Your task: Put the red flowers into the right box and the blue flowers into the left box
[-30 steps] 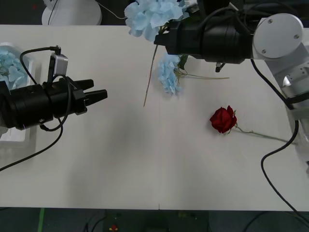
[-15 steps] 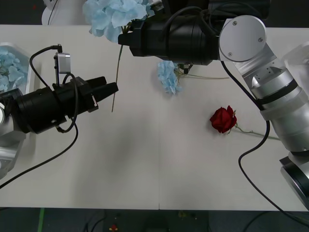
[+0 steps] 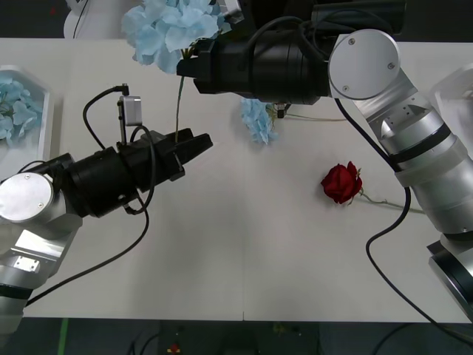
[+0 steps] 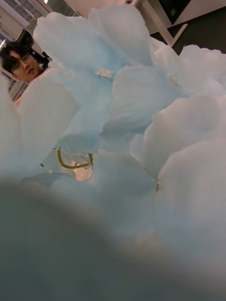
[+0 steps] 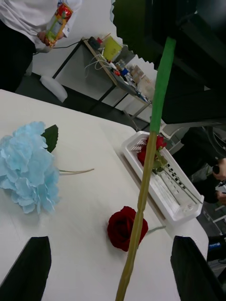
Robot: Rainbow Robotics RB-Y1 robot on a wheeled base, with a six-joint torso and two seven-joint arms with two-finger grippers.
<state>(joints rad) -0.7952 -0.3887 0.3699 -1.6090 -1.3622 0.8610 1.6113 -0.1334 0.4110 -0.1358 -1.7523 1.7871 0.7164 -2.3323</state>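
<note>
White tabletop (image 3: 244, 251) below, the right gripper (image 3: 194, 65) pinches a blue flower (image 3: 168, 24) while the spread left gripper (image 3: 198, 144) should centre on the hanging stem (image 5: 141, 207) before closing.

A wide white table (image 3: 244, 251) takes up most of the front view, lit evenly and marked by a thin seam running from its near edge toward the middle. Below that near edge, along the bottom of the frame, lies a dark floor (image 3: 355, 339) with a strip of green tape (image 3: 63, 336) at the lower left. At the upper left corner sits a round white base (image 3: 96, 22) on dark ground. In the left wrist view, past the tabletop, a dark-framed side table (image 5: 110, 66) stands in the upper middle, crowded with small items, possibly bottles and boxes, against a pale wall (image 5: 94, 21).
</note>
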